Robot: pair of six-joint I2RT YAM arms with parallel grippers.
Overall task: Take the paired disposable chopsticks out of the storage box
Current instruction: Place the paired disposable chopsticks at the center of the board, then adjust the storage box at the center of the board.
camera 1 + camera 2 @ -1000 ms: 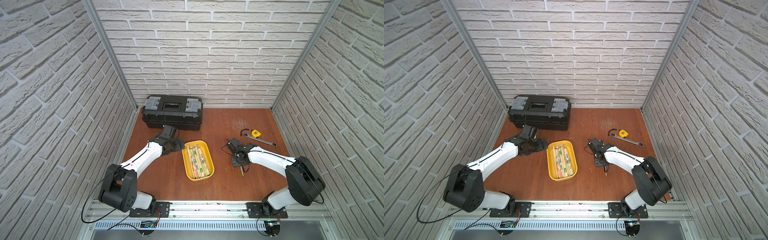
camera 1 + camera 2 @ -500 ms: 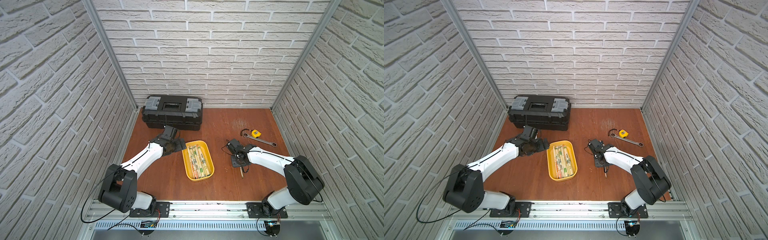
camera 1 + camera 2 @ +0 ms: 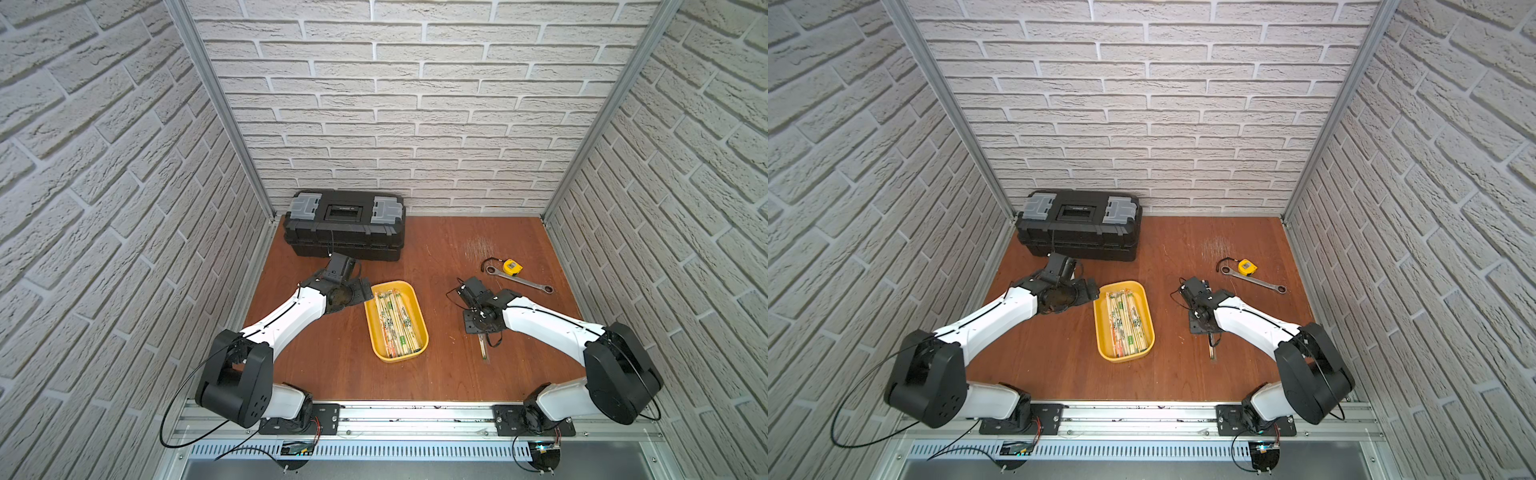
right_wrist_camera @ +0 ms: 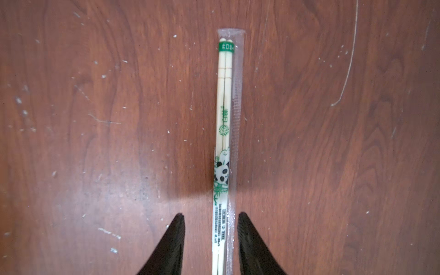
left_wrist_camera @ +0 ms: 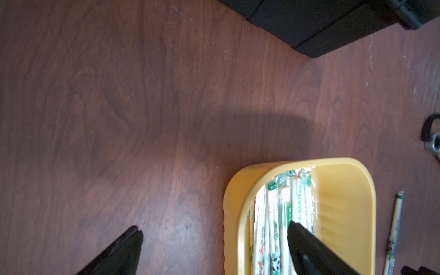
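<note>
Right gripper (image 4: 210, 215): parted astride one sleeved pair (image 4: 223, 119), clamping nothing. Left gripper (image 5: 214, 226): spread wide at the back left corner of the tray (image 3: 423, 328), with one finger over the chopsticks (image 3: 397, 324) and one outside the rim, gripping nothing. Found flat on the table (image 3: 340, 365), that lone pair, between the tray and the right edge, well apart from the tray and running front to back. Packed lengthwise in mid-table, in the tray: many more pairs, crowded toward its left wall. Probably light, stiff along the length, slick in the film, so apt to slide or roll between pads. Best pinched across the width near mid-length, taking one off the top and lifting it level
</note>
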